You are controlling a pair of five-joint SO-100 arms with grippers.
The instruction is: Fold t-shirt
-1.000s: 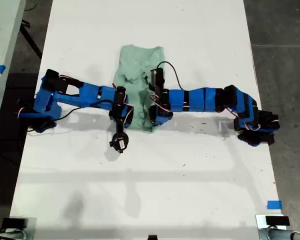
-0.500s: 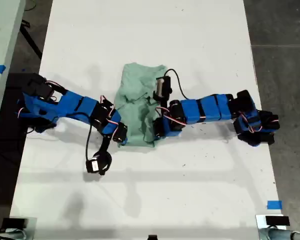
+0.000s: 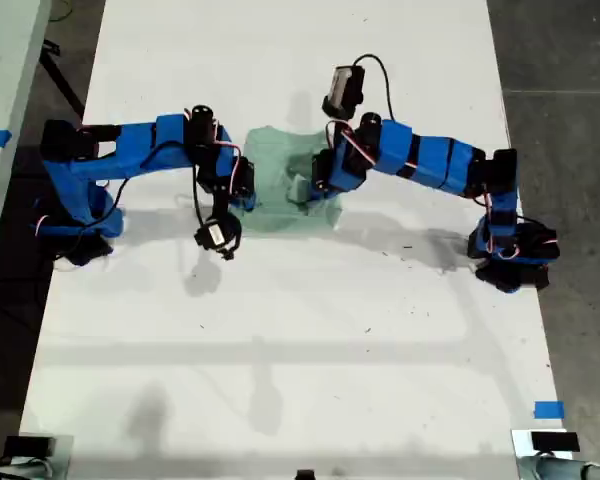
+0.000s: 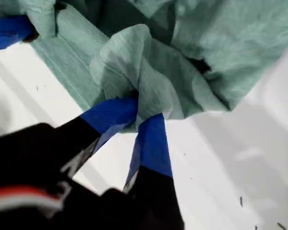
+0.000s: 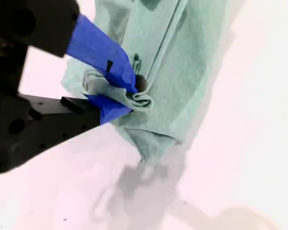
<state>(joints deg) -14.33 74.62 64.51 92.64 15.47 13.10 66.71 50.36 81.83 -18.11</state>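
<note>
Pale mint-green cloth t-shirt point(image 3: 280, 185), bunched in the exterior view's upper centre on the white table point(image 3: 300, 340), pinched shut by my first gripper point(image 4: 139, 108) and second gripper point(image 5: 127, 93); thin bites could slip, spoiling the fold.

A long white flat worktop point(image 3: 310, 340) runs up the middle of the exterior view, with grey floor point(image 3: 565, 60) along both of its long sides. Near the far half of it lies a small pale mint-green cloth t-shirt point(image 3: 275, 205), bunched and creased, its lower edge resting on the white surface. The blue arm bases stand at the worktop's edges, one at the exterior view's left point(image 3: 75, 225) and one at the exterior view's right point(image 3: 510, 255). A small strip of blue tape point(image 3: 548, 409) sticks near the near corner at the exterior view's right. A few tiny dark specks dot the surface.
</note>
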